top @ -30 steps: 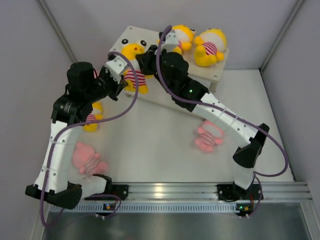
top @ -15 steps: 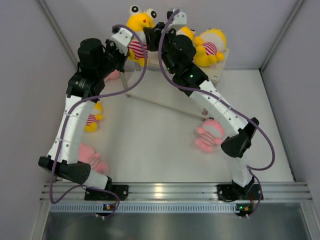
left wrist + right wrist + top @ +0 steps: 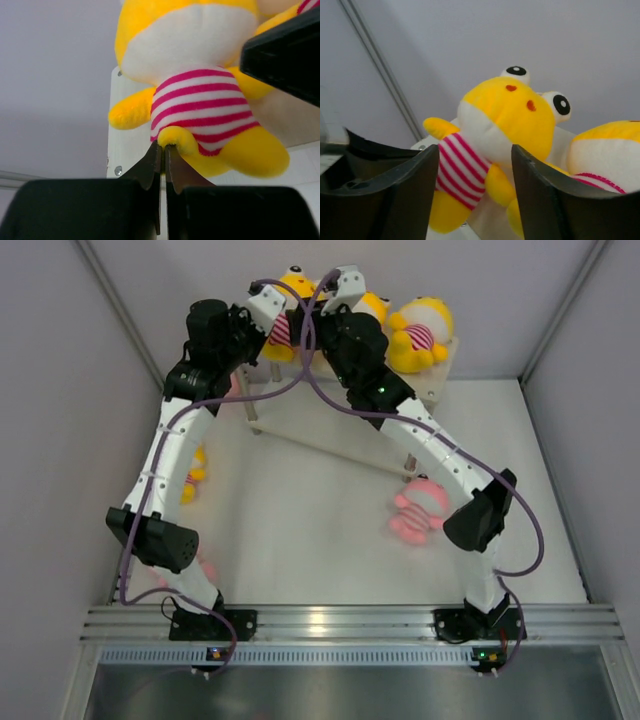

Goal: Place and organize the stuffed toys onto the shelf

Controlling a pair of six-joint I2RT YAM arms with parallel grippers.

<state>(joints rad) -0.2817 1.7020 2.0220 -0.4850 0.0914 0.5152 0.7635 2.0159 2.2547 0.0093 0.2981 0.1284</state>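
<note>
Left gripper (image 3: 164, 146) clenched on one foot of the yellow plush doll with pink-striped belly (image 3: 200, 100), at the left end of the pale cream wooden shelf (image 3: 129, 145). Right gripper (image 3: 472, 160) jaws apart, grasping nothing, just beside the doll.

Four yellow stuffed toys: one (image 3: 292, 284) between the left pincer (image 3: 164, 150) and the right pincer (image 3: 475, 160), two (image 3: 372, 306) (image 3: 420, 335) just right of the right pincer, and one (image 3: 195, 468) on the bench (image 3: 300, 510) well below the left pincer. One pink stuffed toy (image 3: 418, 512) shows whole. Any others are too hidden to count. One shelf (image 3: 330, 425). Two pincers.
</note>
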